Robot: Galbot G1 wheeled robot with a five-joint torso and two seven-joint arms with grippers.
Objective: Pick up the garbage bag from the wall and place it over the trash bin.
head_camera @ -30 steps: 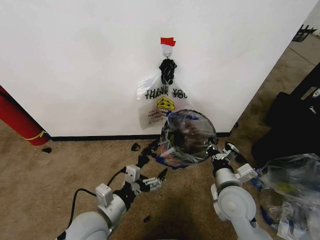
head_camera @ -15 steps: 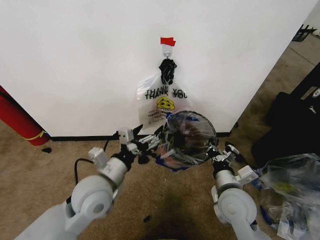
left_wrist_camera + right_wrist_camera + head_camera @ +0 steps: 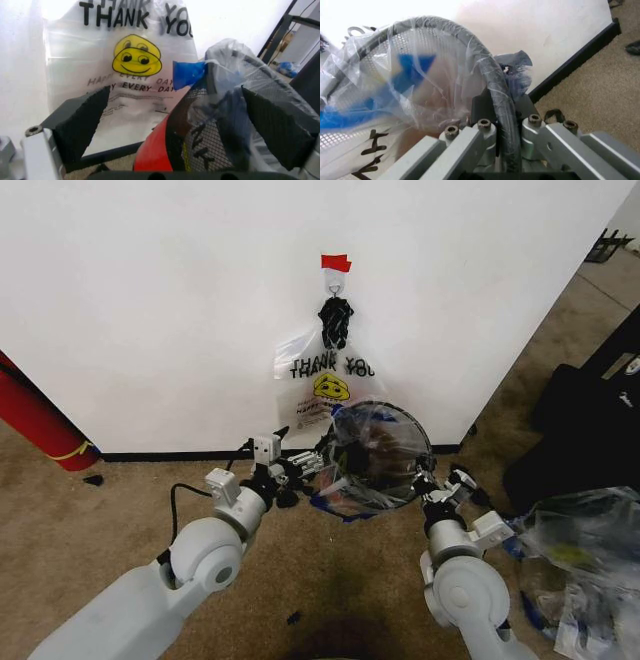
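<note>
My right gripper (image 3: pixel 425 480) is shut on the rim of the trash bin (image 3: pixel 378 455), a black mesh bin with a red base, held tilted just above the carpet in front of the wall (image 3: pixel 150 300). The garbage bag (image 3: pixel 335 500), thin clear plastic with blue strips, is draped over the bin. My left gripper (image 3: pixel 305 465) is open at the bin's left side. In the left wrist view its fingers (image 3: pixel 80 120) stand wide apart around the bin's mesh (image 3: pixel 210 138) and the bag's blue strip (image 3: pixel 189 73). The right wrist view shows the right gripper (image 3: pixel 502 112) clamping the rim (image 3: pixel 485 63) under the plastic (image 3: pixel 410 75).
Another smiley "THANK YOU" bag (image 3: pixel 320 385) hangs from the hook (image 3: pixel 335 280) under red tape (image 3: pixel 336 262), right behind the bin. A long red cylinder (image 3: pixel 35 425) leans at the left. At the right are a black case (image 3: pixel 580 430) and a clear plastic bundle (image 3: pixel 585 550).
My left arm has risen from low over the carpet and reached forward to the bin's left side. The right gripper and the bin have stayed put.
</note>
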